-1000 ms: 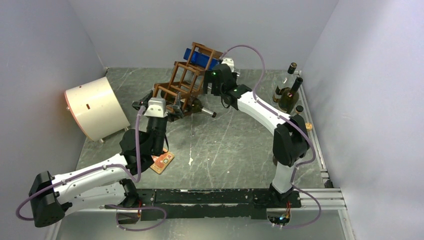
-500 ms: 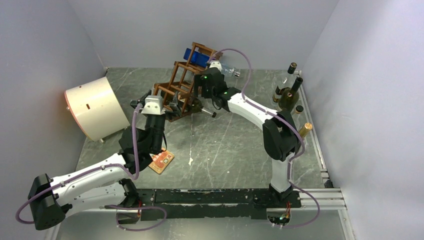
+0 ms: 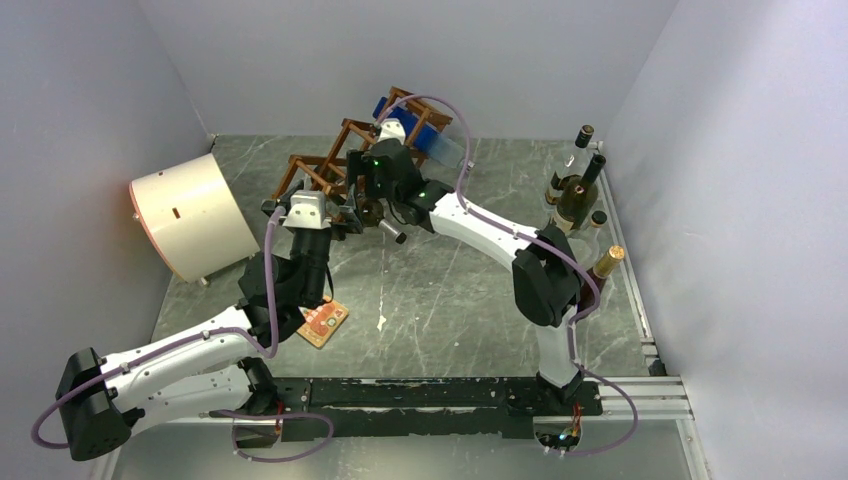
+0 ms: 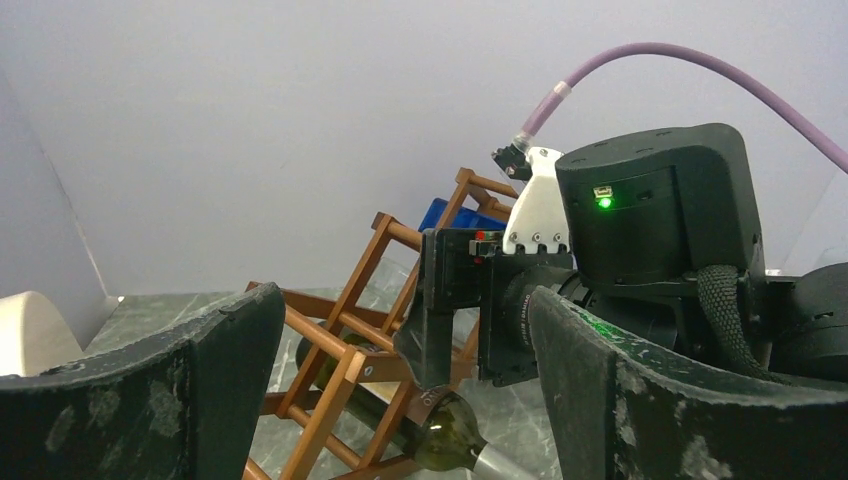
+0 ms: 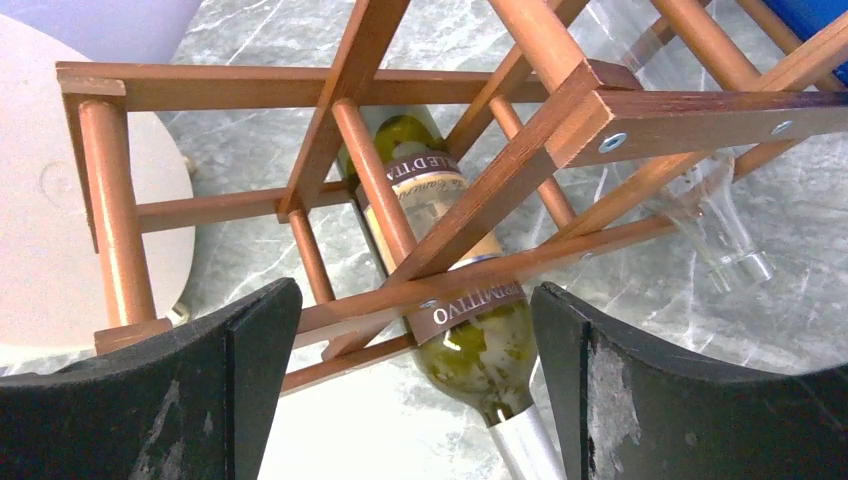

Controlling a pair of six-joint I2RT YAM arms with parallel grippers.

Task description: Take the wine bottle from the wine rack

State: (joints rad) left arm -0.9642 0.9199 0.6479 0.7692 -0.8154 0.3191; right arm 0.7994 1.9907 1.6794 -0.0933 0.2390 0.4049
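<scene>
The reddish-brown wine rack (image 3: 335, 165) stands tilted at the back of the table. A green wine bottle (image 5: 470, 335) with a brown label and silver neck lies in a low cell, neck sticking out (image 3: 391, 232). My right gripper (image 5: 415, 390) is open, its fingers either side of the bottle's shoulder; in the top view it is at the rack's front (image 3: 368, 208). My left gripper (image 4: 400, 390) is open and empty, just in front of and above the rack's low end (image 3: 312, 196), facing the bottle (image 4: 445, 435) and rack (image 4: 335, 345).
A cream drum (image 3: 190, 215) lies at the left. Several upright bottles (image 3: 575, 190) stand by the right wall. Something blue lies in the rack's top cell, a clear glass bottle (image 5: 720, 225) beside it. A small card (image 3: 323, 322) lies on the floor.
My right arm has swung left along the rack to the bottle's shoulder. The rack has shifted left and tilted with it. The left gripper has barely moved.
</scene>
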